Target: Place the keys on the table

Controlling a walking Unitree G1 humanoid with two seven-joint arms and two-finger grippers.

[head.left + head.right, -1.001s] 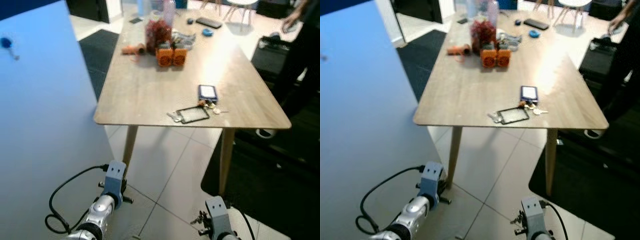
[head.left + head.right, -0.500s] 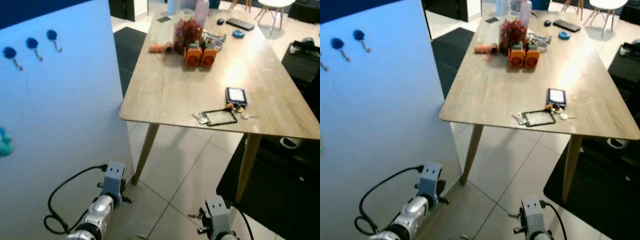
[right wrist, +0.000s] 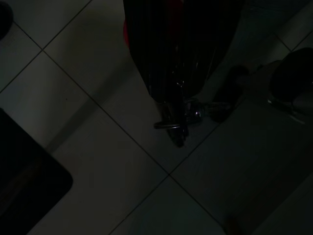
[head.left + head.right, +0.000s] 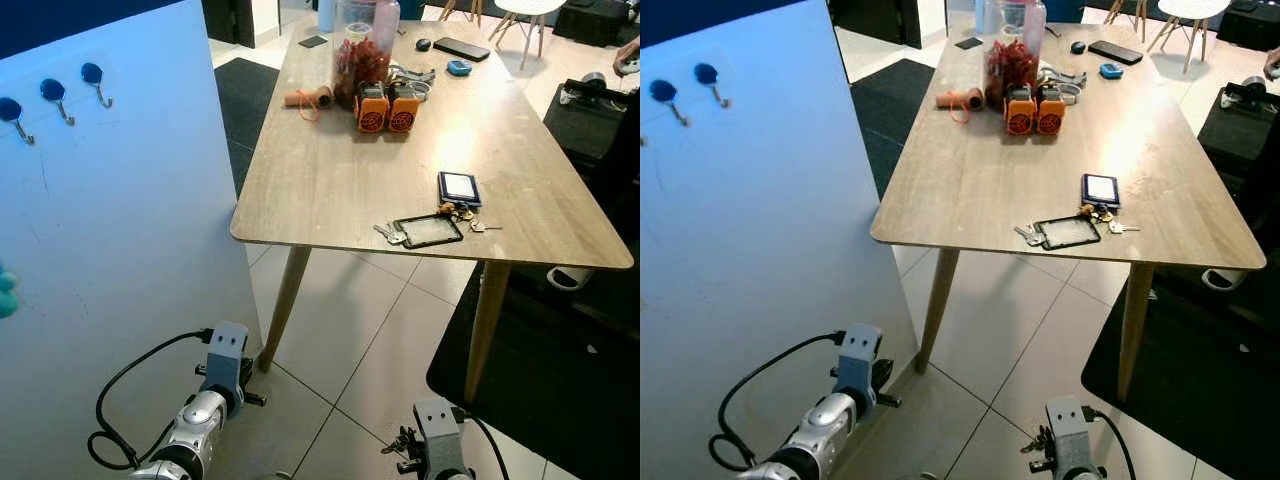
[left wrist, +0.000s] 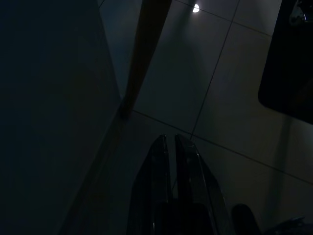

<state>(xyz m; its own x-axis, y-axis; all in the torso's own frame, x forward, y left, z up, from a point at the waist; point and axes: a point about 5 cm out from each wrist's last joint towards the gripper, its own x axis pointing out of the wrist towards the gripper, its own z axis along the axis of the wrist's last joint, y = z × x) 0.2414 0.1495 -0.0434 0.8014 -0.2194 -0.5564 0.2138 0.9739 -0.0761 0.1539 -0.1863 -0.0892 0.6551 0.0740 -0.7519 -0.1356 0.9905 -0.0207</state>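
Low over pale floor tiles, the right hand (image 3: pixel 178 139) is hanging, its black fingers pinching a metal key ring (image 3: pixel 183 116); the left hand (image 5: pixel 171 147) is pressed together, well short of the oblong wood-grain surface (image 4: pixel 330 160).

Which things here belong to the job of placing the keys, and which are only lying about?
Job: keys in the right gripper, hanging low over the floor; wooden table.

Lying about: two orange items, jar, card holder, wall hooks.

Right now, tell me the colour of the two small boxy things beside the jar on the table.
Orange, with dark round fronts; clearest in the left eye view.
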